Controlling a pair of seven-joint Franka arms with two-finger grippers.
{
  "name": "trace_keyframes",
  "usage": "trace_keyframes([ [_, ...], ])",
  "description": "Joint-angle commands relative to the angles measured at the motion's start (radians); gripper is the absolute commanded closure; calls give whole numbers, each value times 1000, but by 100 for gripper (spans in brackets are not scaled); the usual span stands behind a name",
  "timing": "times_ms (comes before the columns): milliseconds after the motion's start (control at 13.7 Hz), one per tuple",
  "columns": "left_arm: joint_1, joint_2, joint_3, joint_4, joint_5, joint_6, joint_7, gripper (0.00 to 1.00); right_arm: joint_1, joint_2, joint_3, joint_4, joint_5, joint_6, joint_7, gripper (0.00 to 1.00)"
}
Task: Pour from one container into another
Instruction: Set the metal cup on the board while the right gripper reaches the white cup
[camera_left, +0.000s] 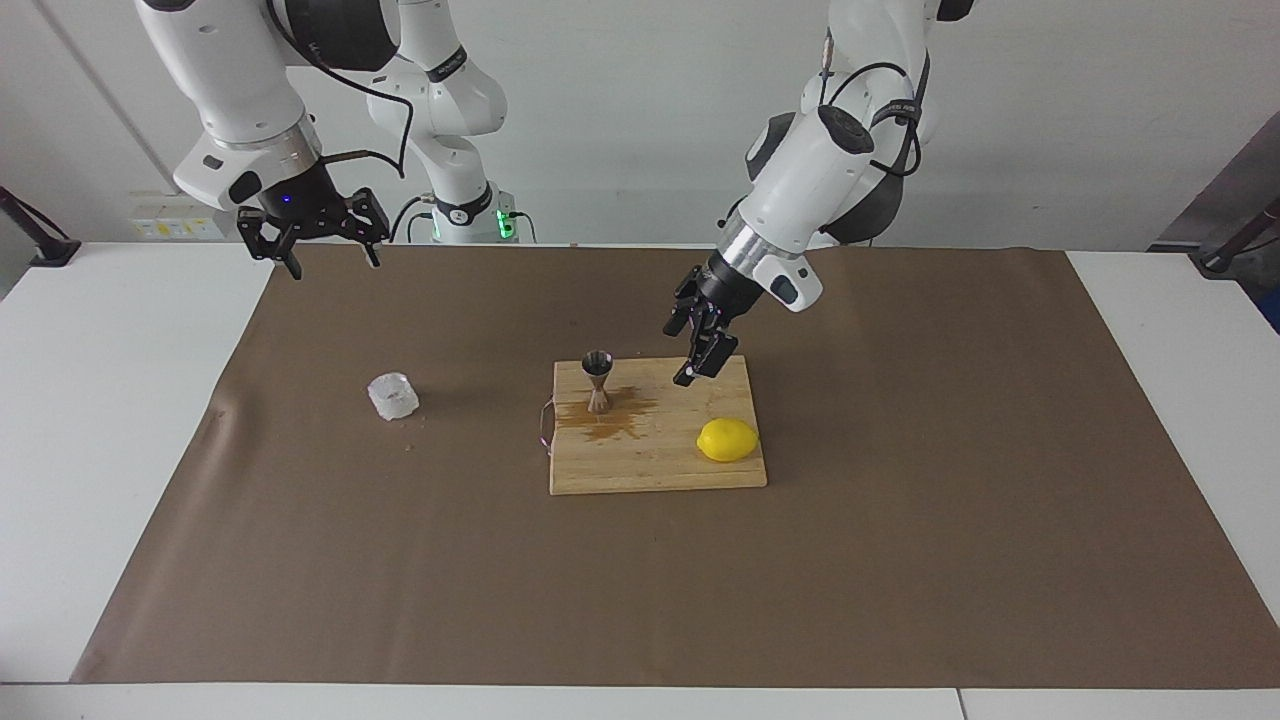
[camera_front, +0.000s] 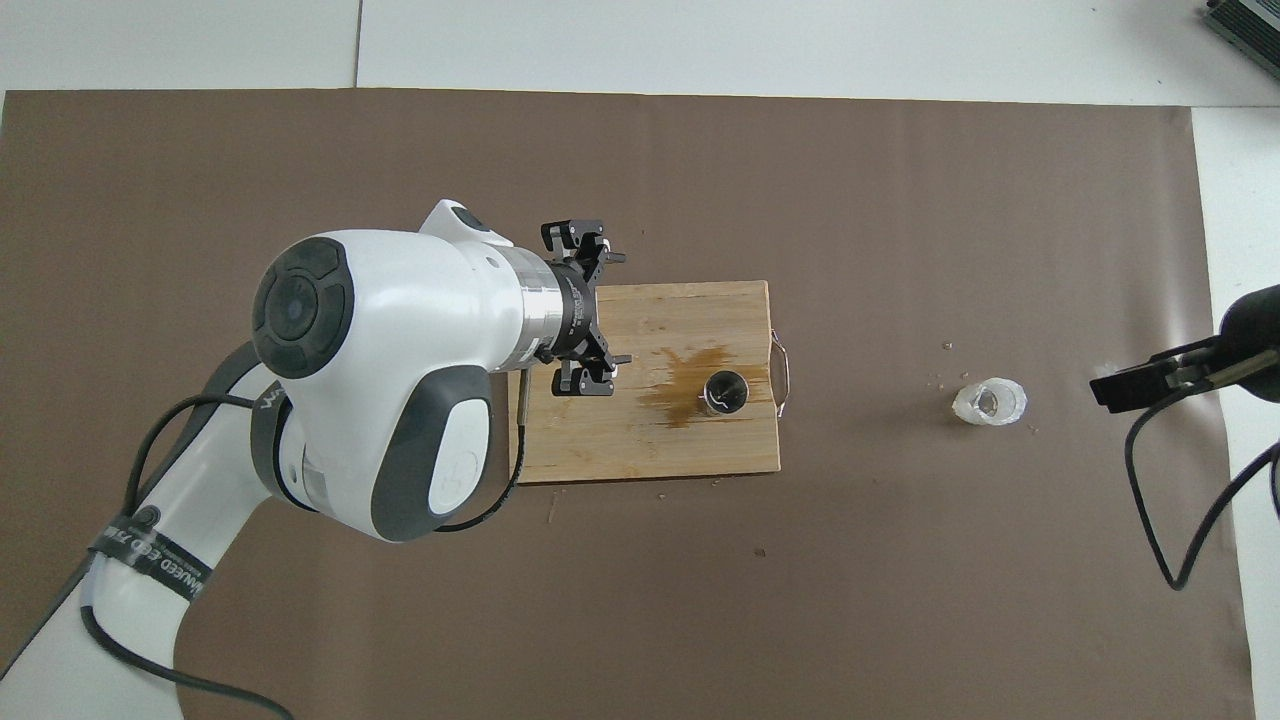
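The steel jigger (camera_left: 598, 380) stands upright on the wooden cutting board (camera_left: 655, 465), in a brown wet stain (camera_left: 612, 424). It also shows in the overhead view (camera_front: 727, 391). The translucent crinkled cup (camera_left: 393, 396) stands upright on the brown mat toward the right arm's end, also seen from above (camera_front: 989, 402). My left gripper (camera_left: 692, 345) is open and empty, raised over the board toward the left arm's end, apart from the jigger. My right gripper (camera_left: 330, 258) is open and empty, held high near the mat's side edge, beyond the cup.
A yellow lemon (camera_left: 727, 440) lies on the board toward the left arm's end; the left arm hides it from above. A wire loop handle (camera_front: 781, 375) sticks out of the board beside the jigger. Small crumbs lie around the cup.
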Motion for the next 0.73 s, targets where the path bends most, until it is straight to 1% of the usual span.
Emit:
trace_keyframes([
  [0,59,0,-5,0,26,-71,260,0,-27,-70,4,-138,23,109,-284,0],
  [219,160,-10,-5,-7,27,-154,613,0,-30,-91,2,-228,23,234,-551,0],
  [364,224,-15,-4,-12,29,-195,792,0,-42,-78,2,-262,23,281,-752,0],
  [437,264,-16,-2,-12,33,-217,874,0,-44,-59,2,-271,23,315,-854,0],
  [510,298,-18,-1,-13,64,-234,961,0,-47,-36,2,-279,23,347,-969,0],
  [656,364,-24,-1,-13,125,-278,1095,0,-69,20,2,-291,24,378,-1116,0],
])
